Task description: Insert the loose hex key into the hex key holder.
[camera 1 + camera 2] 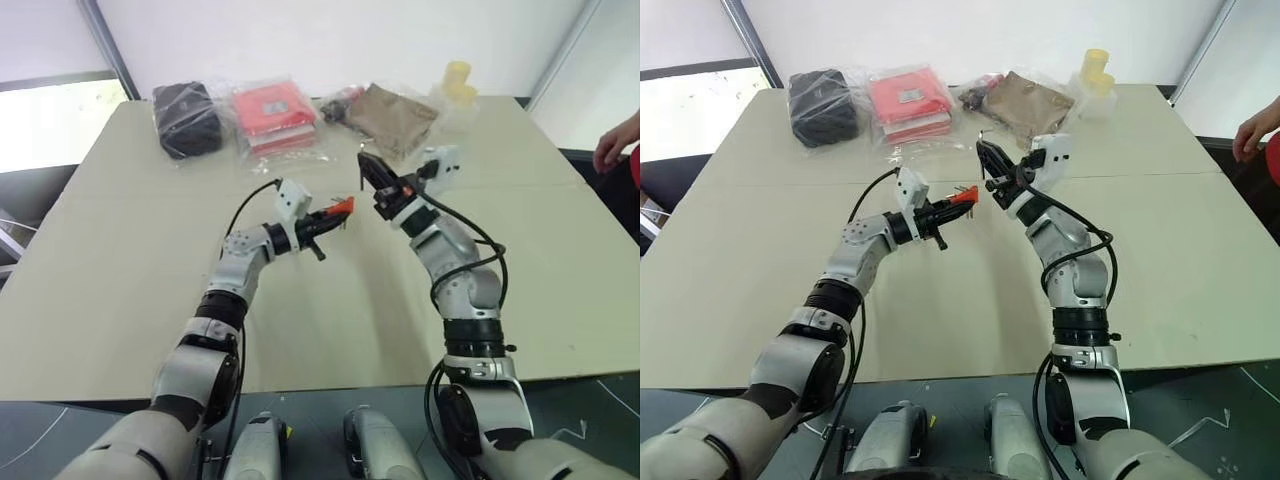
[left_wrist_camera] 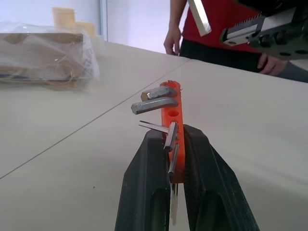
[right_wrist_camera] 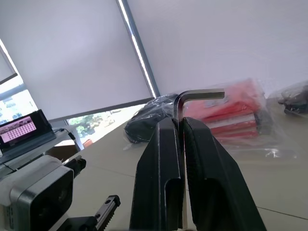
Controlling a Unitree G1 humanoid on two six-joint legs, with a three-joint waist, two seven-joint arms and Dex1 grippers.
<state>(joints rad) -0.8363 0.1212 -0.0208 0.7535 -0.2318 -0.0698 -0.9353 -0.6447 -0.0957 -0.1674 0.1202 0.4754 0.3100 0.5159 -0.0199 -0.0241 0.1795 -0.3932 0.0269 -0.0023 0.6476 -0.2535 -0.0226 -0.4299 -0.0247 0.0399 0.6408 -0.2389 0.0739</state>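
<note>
Held up over the middle of the table, my left gripper (image 2: 169,137) is shut on the lower part of the orange hex key holder (image 2: 173,103). Several dark keys stick out of the holder's side. My right gripper (image 3: 177,124) is shut on the long leg of the loose hex key (image 3: 197,95), whose short bent leg stands above the fingertips. In the head views the holder (image 1: 343,207) and the right gripper (image 1: 368,170) are close together, the right one slightly higher and further back, with a small gap between them.
Along the far edge of the beige table (image 1: 120,250) lie a black pouch (image 1: 187,118), a red packet in clear plastic (image 1: 272,110), a brown bagged item (image 1: 390,115) and yellow cups (image 1: 458,80). A person's hand (image 1: 615,145) is at the right edge.
</note>
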